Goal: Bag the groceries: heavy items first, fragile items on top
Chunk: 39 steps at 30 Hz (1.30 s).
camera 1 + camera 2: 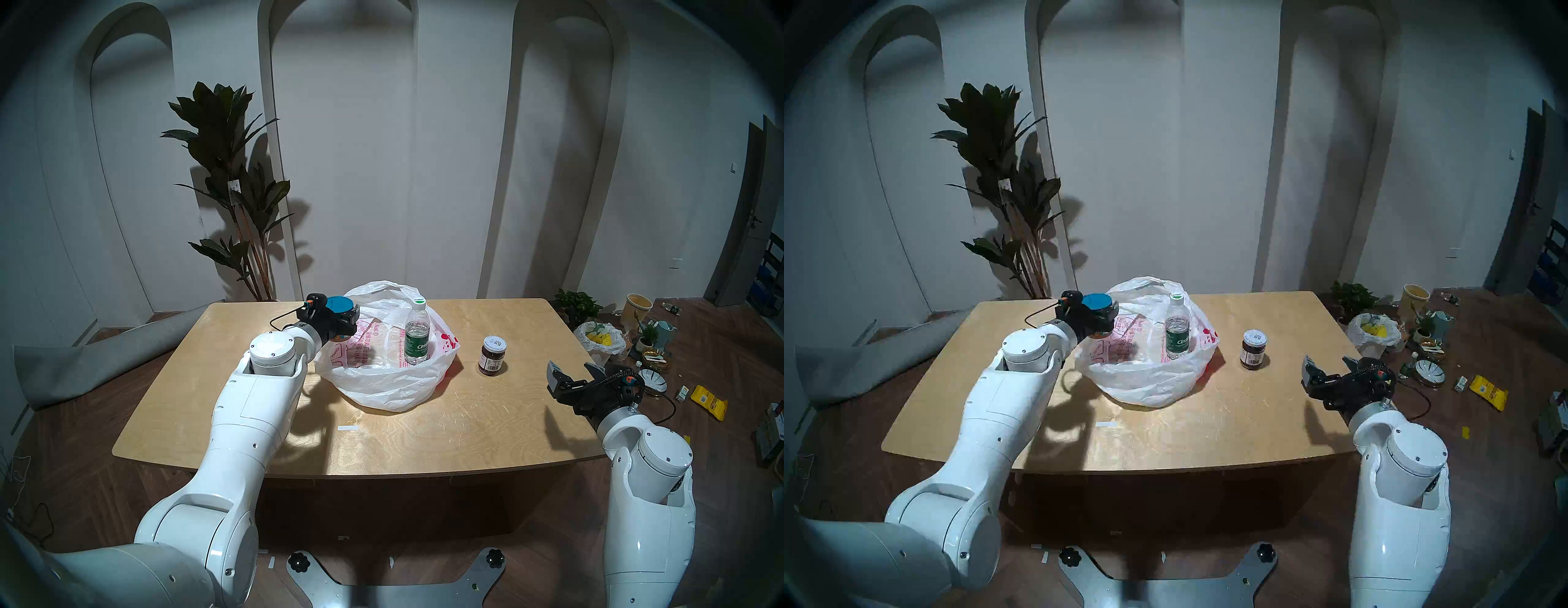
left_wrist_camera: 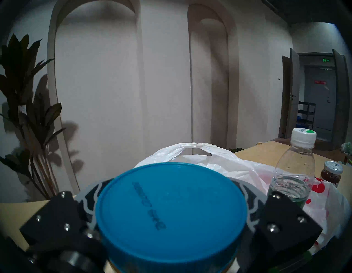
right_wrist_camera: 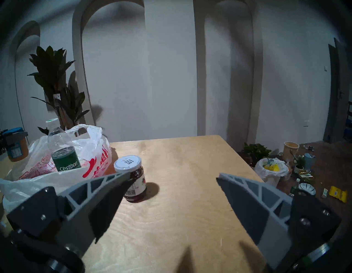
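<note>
My left gripper [image 1: 339,316] is clamped on the round blue-lidded jar with orange-yellow label [image 1: 340,305], held in the air over the left rim of the large translucent white plastic bag with red print [image 1: 386,382]. My right gripper [image 1: 575,373] is spread wide and empty, over the table edge right of the bag. The surface is a light wooden table [image 1: 424,424] on a dark wood floor, white arched wall panels behind, and a tall leafy plant [image 1: 229,170] behind-left of the bag. One clear water bottle with green label and white cap [image 1: 417,335] stands upright inside the bag. One small dark white-lidded jar [image 1: 492,356] stands on the table right of the bag, between it and my right fingers [image 3: 106,192]. Count: two jars, one bottle, one bag.
</note>
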Motion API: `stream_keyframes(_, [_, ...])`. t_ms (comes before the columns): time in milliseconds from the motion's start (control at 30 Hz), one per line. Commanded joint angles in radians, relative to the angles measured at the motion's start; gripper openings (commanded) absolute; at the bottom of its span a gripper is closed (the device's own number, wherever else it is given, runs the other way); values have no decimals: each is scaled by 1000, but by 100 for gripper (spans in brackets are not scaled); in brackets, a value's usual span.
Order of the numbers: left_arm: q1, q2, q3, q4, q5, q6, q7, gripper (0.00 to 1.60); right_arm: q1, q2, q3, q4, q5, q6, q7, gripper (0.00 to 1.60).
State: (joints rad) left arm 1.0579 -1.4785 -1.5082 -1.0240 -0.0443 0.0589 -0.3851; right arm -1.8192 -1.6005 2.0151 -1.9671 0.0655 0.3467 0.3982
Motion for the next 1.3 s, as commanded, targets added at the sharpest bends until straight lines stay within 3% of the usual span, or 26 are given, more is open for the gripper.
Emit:
stream_keyframes(0, [-126,-65,29,49,7,16,18,0,9,0,0,2,-1,-9,-5,160])
stream_keyframes(33, [-98,-71,28,31,5,11,24,0,10,0,0,5,-2,-9,-6,160])
stream_keyframes(433, [-192,-107,65,149,19,53,45,0,26,-2,-3,36,-8,-9,-26,160])
stream_keyframes(500, [-177,-107,66,140,21,47,45,0,28,-1,-2,38,-9,-9,-28,160])
stream_keyframes(700, [-230,-104,91,215,47,45,49,0,37,10,11,51,-16,-9,-44,160])
stream_keyframes(1267, [-269,-87,163,455,117,-37,20,0,53,34,41,68,-29,-13,-72,160])
